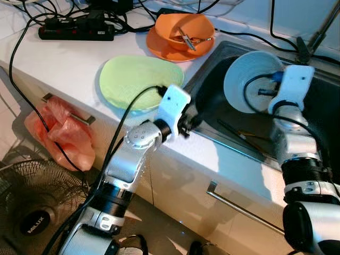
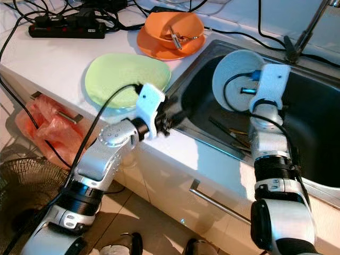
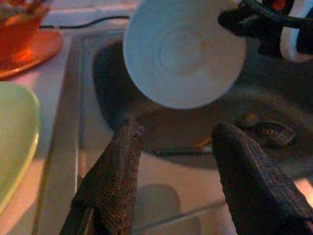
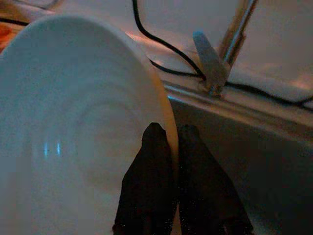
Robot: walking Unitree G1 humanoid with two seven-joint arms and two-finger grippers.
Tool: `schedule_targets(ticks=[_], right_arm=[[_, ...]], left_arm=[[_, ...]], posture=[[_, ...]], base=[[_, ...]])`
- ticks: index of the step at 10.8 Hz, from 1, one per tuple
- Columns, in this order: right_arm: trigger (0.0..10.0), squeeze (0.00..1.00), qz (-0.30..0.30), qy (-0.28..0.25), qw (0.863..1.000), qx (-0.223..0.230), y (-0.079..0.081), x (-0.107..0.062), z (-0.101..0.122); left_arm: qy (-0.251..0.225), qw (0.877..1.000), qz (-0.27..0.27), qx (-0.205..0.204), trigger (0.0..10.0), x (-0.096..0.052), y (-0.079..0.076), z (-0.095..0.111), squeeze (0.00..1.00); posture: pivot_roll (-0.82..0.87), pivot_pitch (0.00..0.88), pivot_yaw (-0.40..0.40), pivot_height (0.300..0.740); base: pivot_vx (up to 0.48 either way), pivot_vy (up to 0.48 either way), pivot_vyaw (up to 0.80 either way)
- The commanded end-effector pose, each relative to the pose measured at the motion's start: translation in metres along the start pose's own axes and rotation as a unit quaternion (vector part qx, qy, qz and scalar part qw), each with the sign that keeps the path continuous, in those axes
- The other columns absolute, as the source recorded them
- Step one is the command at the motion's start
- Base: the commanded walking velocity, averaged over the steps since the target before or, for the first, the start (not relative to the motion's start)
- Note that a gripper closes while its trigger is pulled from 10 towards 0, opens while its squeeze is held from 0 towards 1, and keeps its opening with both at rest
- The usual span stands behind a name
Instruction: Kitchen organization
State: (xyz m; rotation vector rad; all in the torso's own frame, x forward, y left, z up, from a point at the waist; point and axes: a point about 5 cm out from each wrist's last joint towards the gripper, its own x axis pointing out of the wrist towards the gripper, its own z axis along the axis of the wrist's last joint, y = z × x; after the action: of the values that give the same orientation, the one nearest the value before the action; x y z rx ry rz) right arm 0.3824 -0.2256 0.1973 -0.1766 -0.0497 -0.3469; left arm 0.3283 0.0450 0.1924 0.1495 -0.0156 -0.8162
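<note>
While the right gripper (image 4: 168,161) clamps a pale blue plate's (image 1: 249,79) rim above the steel sink (image 1: 329,111), the left gripper (image 3: 176,161), fingers apart, hovers at the white counter (image 1: 64,64) edge. Floor fan (image 1: 32,212) reads "MILUX".

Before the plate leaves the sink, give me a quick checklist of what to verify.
1. Right gripper shut on the white plate rim: ok.
2. Plate lifted above the sink floor: ok.
3. Left gripper open, holding nothing: ok.
4. Green plate free on the counter as a landing spot: ok.
5. Utensils lying in the sink below the plate: not ok.
6. Grip firmness: cannot tell.
</note>
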Motion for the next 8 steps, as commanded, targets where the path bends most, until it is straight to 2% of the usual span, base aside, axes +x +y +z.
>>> schedule_targets(ticks=[1, 2, 8], right_arm=[[10.0, 0.0, -0.004, -0.023, 1.0, -0.021, -0.006, 0.0, 0.004], [10.0, 0.0, 0.018, -0.015, 0.999, -0.041, 0.0, 0.0, -0.003], [10.0, 0.0, 0.091, 0.028, 0.993, -0.064, 0.022, -0.007, -0.029]], left_arm=[[0.006, 1.0, -0.003, 0.004, 10.0, -0.003, -0.001, 0.002, 0.0], [0.011, 1.0, 0.011, -0.001, 10.0, -0.005, 0.002, 0.005, 0.0], [0.03, 0.999, 0.03, -0.008, 10.0, -0.01, 0.005, 0.005, 0.0]], posture=[[0.08, 0.13, -0.007, 0.74], [0.08, 0.129, -0.011, 0.74], [0.08, 0.143, -0.014, 0.74]], base=[[0.0, 0.0, 0.0], [0.0, 0.0, 0.0], [0.0, 0.0, 0.0]])
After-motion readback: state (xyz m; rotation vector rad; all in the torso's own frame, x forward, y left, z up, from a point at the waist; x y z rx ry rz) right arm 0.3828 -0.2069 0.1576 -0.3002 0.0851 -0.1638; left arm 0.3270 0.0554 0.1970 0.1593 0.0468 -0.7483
